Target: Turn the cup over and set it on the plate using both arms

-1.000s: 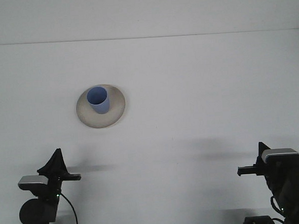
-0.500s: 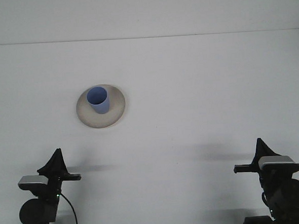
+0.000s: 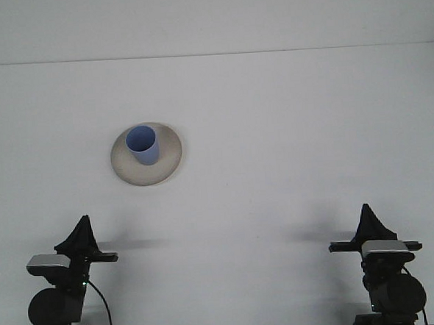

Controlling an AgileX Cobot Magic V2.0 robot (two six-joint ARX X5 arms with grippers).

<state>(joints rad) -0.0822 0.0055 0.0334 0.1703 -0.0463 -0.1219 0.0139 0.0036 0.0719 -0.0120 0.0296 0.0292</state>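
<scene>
A blue cup [image 3: 142,146] stands upright, mouth up, on a beige plate [image 3: 168,154] left of the table's middle. My left gripper [image 3: 82,231] rests low at the front left, far from the plate, and it holds nothing. At the front right my right gripper [image 3: 368,223] sits low as well, pointing up and away, with nothing in it. Both show only as dark pointed shapes above their wrist cameras.
The white table [image 3: 289,143] runs back to a wall edge at the top of the view. Each arm's base and cabling fill the bottom corners.
My right arm has swung leftward and drawn in, so its gripper now points up like the left one. The left arm, cup and plate have not moved.
</scene>
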